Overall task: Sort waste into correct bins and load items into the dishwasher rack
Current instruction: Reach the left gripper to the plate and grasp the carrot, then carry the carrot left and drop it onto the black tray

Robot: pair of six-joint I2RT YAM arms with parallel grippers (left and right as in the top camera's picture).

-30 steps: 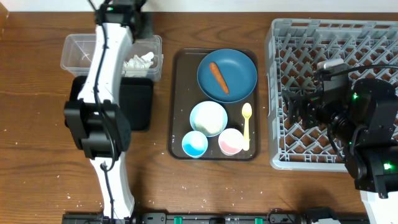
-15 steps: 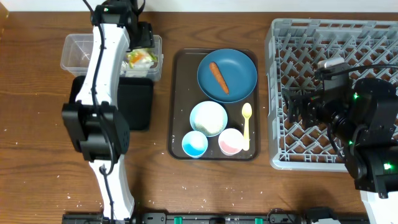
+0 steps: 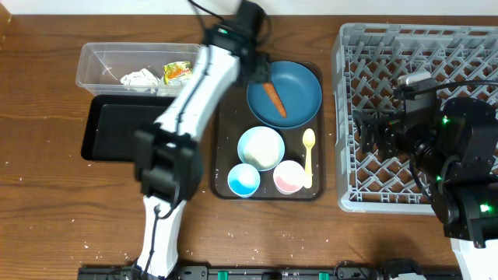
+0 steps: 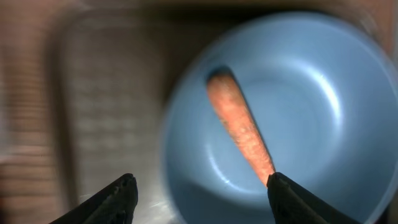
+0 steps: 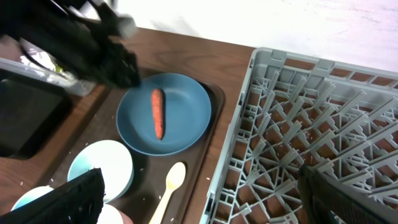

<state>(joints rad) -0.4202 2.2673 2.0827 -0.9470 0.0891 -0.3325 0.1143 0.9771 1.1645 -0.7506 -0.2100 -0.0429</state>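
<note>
An orange carrot [image 3: 273, 98] lies on the dark blue plate [image 3: 301, 84] at the back of the brown tray [image 3: 224, 117]. My left gripper [image 3: 257, 75] hovers open over the plate's left rim; in its wrist view the carrot [image 4: 239, 127] runs toward the right fingertip [image 4: 283, 193], untouched. The pale bowl [image 3: 261, 148], blue cup [image 3: 243, 180], pink cup [image 3: 289, 176] and yellow spoon [image 3: 308, 154] sit in front. A tissue [image 3: 138, 78] and the wrapper [image 3: 177, 71] lie in the clear tub [image 3: 97, 58]. My right gripper [image 3: 364, 134] hangs open and empty over the grey rack [image 3: 420, 47].
The shallow black tray [image 3: 117, 128] lies in front of the clear tub, at the left. The wooden table near the front edge is clear. The left arm stretches diagonally from the front across the black tray's right end.
My left gripper opened over the clear tub and left the wrapper there. It then swung right to the blue plate. The right arm has not moved.
</note>
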